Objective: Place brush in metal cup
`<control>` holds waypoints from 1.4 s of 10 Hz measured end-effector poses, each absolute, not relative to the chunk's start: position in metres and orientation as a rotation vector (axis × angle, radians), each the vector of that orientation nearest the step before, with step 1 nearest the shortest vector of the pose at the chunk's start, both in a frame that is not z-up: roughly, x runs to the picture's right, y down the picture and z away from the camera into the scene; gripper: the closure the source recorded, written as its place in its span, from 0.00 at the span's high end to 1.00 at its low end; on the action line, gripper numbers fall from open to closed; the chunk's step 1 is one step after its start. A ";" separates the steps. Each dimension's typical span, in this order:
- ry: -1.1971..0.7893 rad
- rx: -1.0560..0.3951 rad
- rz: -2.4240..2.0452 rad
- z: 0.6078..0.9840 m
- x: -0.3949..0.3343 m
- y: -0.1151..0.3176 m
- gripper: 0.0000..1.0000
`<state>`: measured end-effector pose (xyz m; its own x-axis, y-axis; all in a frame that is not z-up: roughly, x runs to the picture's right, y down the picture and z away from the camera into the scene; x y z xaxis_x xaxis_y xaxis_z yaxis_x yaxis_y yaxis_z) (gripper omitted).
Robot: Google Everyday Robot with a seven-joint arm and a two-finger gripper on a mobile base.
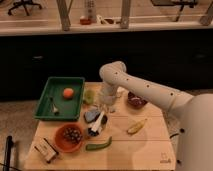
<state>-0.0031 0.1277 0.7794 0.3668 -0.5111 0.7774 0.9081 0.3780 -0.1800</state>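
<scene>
One white arm (147, 90) reaches in from the right and bends down over the far middle of the table (150, 152). It ends in the gripper (106, 101), which hangs low, not far from the table's far edge. Whether it is open or closed cannot be told, nor whether it has hold of anything, because its tip blends into what lies beneath it.

The brush (98, 122) lies across a dark round thing just near of the gripper and a little to the left. Its white handle slants from far-right to near-left, with the dark end towards the near side. The far tip of the handle comes close under the gripper, but whether they touch I cannot tell. A grey-blue lump (91, 115) sits against the brush's left side.

A small pale-grey shape (111, 107) at the gripper's near-right side may be the cup (it is too indistinct to be sure).

Things crowd the brush on three sides:
- The orange bowl (68, 137) is to its near-left.
- The chilli (98, 145) lies just near of it, close to the table's near edge.
- The banana (136, 126) is off to the right, well apart.

The red bowl (135, 100) sits right of the gripper, tucked beneath the arm. The green tray (46, 100) fills the far-left corner and holds an orange (68, 92). A box (46, 150) lies at the near-left corner, right at the edge.

Open wood lies mostly on the right — between banana and near edge, and out to the near-right corner.
</scene>
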 end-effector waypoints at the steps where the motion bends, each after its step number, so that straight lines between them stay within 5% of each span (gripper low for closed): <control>1: -0.698 -0.676 -1.005 0.780 -0.003 0.128 0.80; 14: -0.724 -0.677 -1.011 0.781 -0.002 0.125 0.80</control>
